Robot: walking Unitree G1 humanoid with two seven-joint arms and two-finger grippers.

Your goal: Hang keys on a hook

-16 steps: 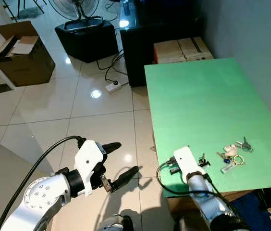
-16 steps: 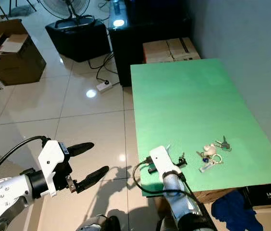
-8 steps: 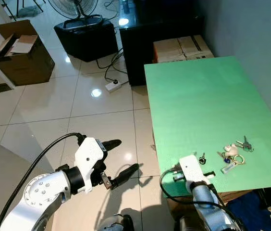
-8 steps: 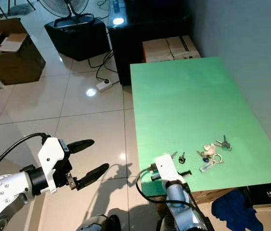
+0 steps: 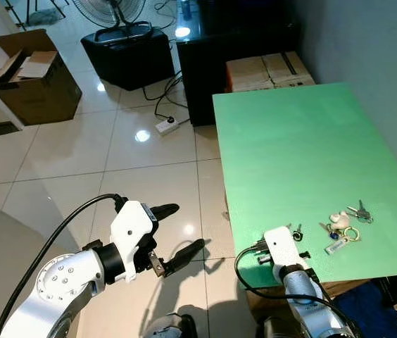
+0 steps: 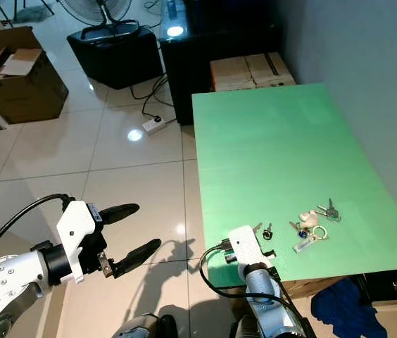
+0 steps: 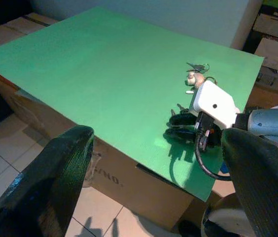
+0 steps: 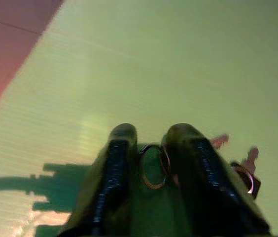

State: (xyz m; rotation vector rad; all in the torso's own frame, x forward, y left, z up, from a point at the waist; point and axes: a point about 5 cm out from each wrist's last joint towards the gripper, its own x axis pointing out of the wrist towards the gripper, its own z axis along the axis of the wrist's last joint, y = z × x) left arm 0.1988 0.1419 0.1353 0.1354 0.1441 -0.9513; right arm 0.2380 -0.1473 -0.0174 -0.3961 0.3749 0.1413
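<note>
The right gripper (image 8: pixel 146 170) is hovering low over the green table (image 5: pixel 290 141), fingers slightly parted around a ring of the key bunch (image 5: pixel 343 227), which is lying at the table's 7 o'clock corner. The left gripper (image 5: pixel 177 232) is waiting released over the floor. Closing squarely on the ring, before lifting, should secure the grasp.

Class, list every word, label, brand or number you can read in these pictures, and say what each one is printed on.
"LASER TON...", cut off by the frame edge: on the black box below the green table's near right corner.
The tag on the keys: too small to read.
The cardboard boxes beyond the table: no readable print.
</note>
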